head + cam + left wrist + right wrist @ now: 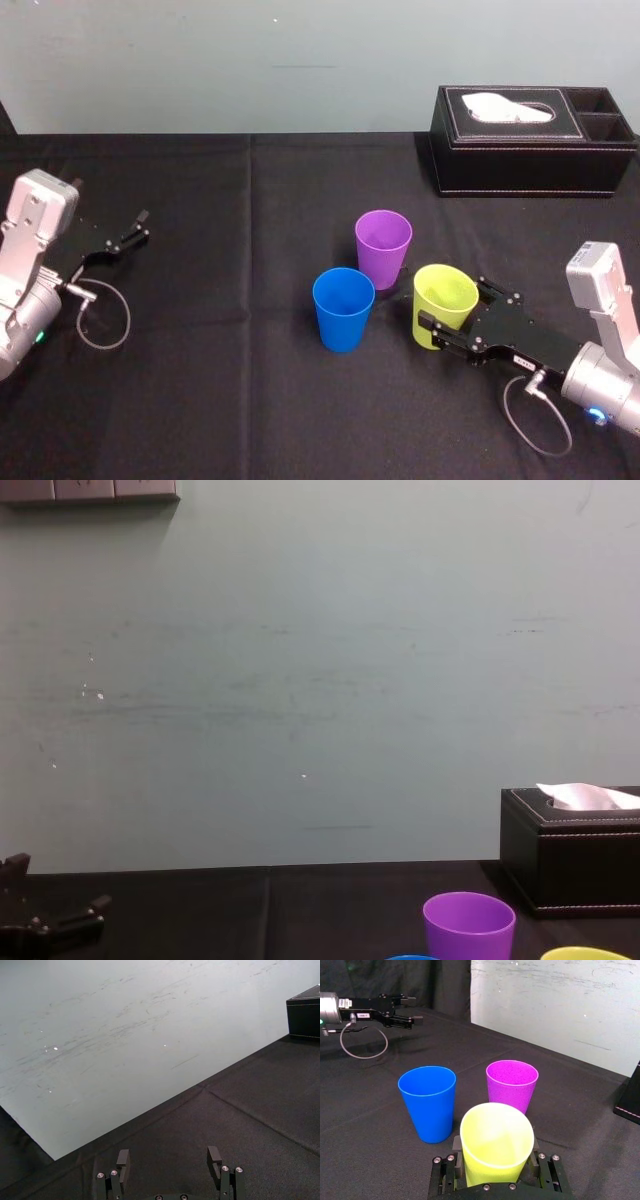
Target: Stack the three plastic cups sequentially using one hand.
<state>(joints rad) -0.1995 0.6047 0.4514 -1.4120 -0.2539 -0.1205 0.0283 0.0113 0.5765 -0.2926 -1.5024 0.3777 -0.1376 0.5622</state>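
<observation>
Three cups stand close together on the black cloth, right of centre. The purple cup (383,245) is farthest from me, and the blue cup (343,306) is nearer and to its left. My right gripper (452,312) reaches in from the lower right and is shut on the yellow-green cup (444,292). In the right wrist view that yellow-green cup (496,1140) sits between the fingers (456,1154), which press on both of its sides, with the blue cup (429,1102) and purple cup (512,1082) just beyond it. My left gripper (128,236) is parked far to the left, open and holding nothing.
A black tissue box (530,140) with a white tissue stands at the back right, behind the cups. A loose cable loop (103,318) lies beside the left arm. The cloth-covered table (250,380) ends at a pale wall (320,680).
</observation>
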